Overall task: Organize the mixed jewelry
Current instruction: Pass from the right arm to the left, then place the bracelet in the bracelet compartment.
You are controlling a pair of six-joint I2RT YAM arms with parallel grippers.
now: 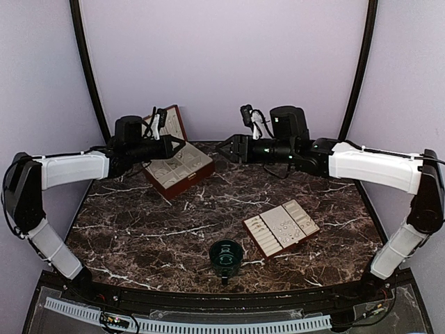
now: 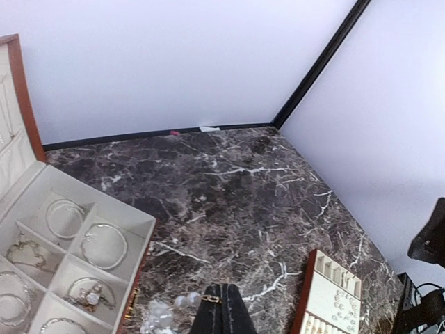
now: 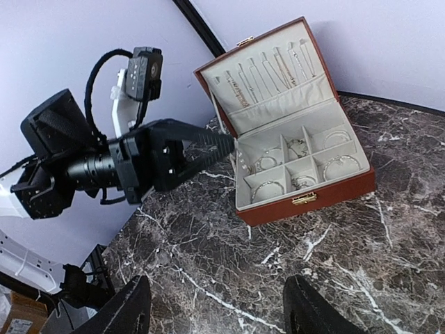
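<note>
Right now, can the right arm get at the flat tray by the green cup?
Likely yes. The right gripper hangs open and empty, and the tray lies uncovered on that arm's side, nothing between them.

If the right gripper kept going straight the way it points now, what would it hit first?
Most likely the left gripper: the right gripper points straight at its closed tips, which seem roughly level with it. The open jewelry box lies just below that line, and depth is unclear.

light: bright, even, diffuse; shadows: faint, soft; focus: mostly sharp; edges: top view bows the black poles (image 1: 87,69)
</note>
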